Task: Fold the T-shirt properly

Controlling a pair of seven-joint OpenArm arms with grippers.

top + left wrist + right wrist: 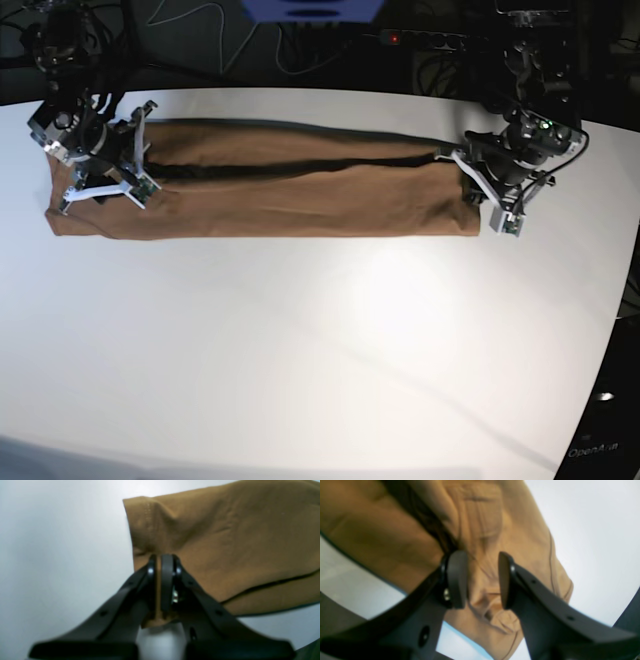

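Note:
The T-shirt lies as a long tan-brown strip across the back of the white table, with a dark fold line along its length. At the strip's right end, my left gripper is shut on the T-shirt. In the left wrist view a thin layer of the T-shirt runs between the pads of that gripper. My right gripper sits over the strip's left end. In the right wrist view its jaws stand apart astride wrinkled cloth of the T-shirt.
Cables and a power strip lie in the dark space behind the table. The table's curved edge runs down the right side. Bare white tabletop spreads in front of the strip.

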